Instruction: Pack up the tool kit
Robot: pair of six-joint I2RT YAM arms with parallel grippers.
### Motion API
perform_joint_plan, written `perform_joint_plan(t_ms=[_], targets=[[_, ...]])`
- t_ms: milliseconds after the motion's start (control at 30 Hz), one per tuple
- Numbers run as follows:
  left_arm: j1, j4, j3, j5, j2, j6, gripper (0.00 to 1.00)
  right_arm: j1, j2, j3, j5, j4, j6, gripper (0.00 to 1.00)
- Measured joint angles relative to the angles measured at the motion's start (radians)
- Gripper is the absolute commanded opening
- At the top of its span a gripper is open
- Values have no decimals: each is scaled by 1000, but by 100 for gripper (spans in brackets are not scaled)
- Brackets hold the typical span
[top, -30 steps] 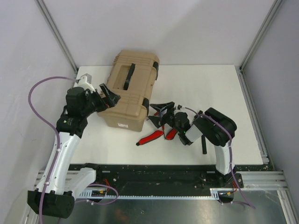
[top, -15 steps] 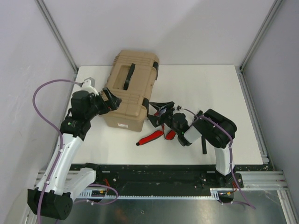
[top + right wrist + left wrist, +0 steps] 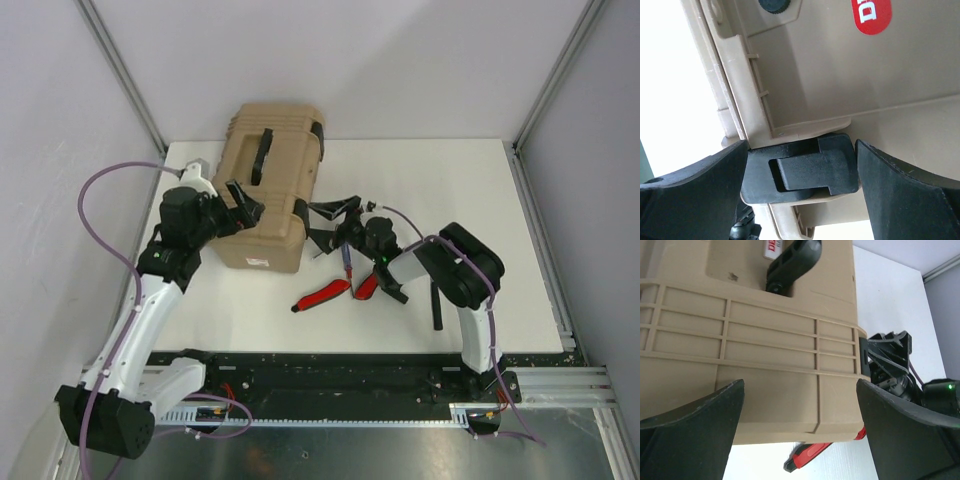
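Now the toolbox (image 3: 283,190) has swung leftward and farther back.

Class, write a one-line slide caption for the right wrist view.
Open right gripper lined up on a black latch of the tan toolbox, one finger on each side.

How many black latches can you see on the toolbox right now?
2. The far latch sits at the toolbox's far right corner. The near latch is on its right side, inside the open right gripper. The left side doesn't show, so more are possible.
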Motion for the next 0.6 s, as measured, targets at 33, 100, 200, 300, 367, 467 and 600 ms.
perform_joint_plan(t_ms=[33, 100, 200, 300, 367, 467, 600], targets=[[-2, 6, 2, 0, 9, 0, 99, -12, 11, 24, -23, -10, -10, 90], [-6, 13, 9, 1, 27, 0, 99, -38, 35, 73, -59, -32, -31, 90], [-23, 22, 24, 9, 61, -1, 100, -74, 75, 138, -92, -70, -48, 90], [-40, 29, 48, 18, 95, 0, 99, -100, 114, 174, -113, -68, -51, 91], [-46, 31, 66, 18, 119, 0, 99, -108, 124, 182, -135, -60, -51, 91], [-49, 30, 91, 18, 150, 1, 100, -112, 149, 192, -156, -28, -40, 91], [-56, -5, 122, 10, 167, 3, 99, -106, 175, 198, -150, 20, -14, 90]])
